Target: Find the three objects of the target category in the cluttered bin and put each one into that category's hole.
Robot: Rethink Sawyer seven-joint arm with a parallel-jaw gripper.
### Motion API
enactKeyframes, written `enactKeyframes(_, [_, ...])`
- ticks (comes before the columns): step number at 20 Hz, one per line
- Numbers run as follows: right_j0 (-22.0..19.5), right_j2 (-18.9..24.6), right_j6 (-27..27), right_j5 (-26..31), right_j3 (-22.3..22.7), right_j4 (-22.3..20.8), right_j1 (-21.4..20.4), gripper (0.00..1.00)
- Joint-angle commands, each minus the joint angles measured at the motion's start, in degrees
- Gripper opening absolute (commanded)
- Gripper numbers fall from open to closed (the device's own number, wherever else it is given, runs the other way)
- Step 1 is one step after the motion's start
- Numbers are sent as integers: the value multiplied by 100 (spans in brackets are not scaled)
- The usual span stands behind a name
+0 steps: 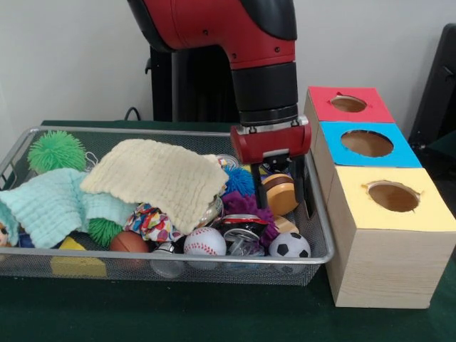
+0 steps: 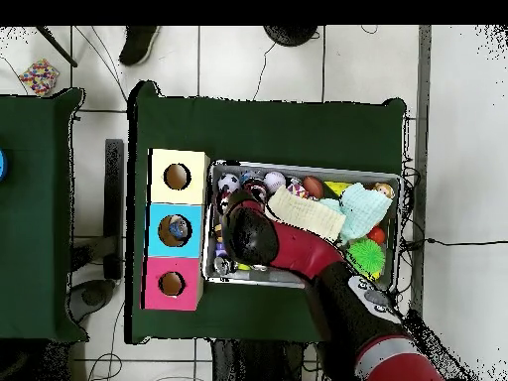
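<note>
While hiding under the arm overhead, hanging with prongs apart around the wooden yo-yo [image 1: 280,194] in the bin [image 1: 318,239]: end effector [image 1: 281,187]. Showing only overhead, something sitting inside the blue hole [image 2: 177,229].

- You're looking at a robotics lab, not a home or shop.
- The counter [image 1: 178,317] wears a dark green cloth; a second cloth-covered counter [image 2: 35,213] stands just beside it across a narrow gap.
- The floor [image 2: 258,64] is pale tile, with loose black cables [image 2: 456,241] trailing over it.
- The red and black robot arm [image 1: 235,32] reaches in over the counter.
- A test rig sits on the cloth: a wire mesh bin [image 1: 317,235] heaped with toys and cloths, touching a row of three wooden boxes [image 1: 388,249] with red, blue and yellow tops, each with a round hole.
- A bare white wall [image 1: 64,57] stands behind.
</note>
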Motion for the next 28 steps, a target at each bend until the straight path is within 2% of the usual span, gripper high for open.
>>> enactKeyframes(1, [100, -242, 569, 610, -544, -215, -352, 100])
enactKeyframes(12, [69, -211, 624, 496, -566, -252, -238, 100])
enactKeyframes(17, [119, -355, 518, 472, -718, -340, -54, 100])
enactKeyframes(28, [-25, -145, 586, 196, -866, -598, 237, 100])
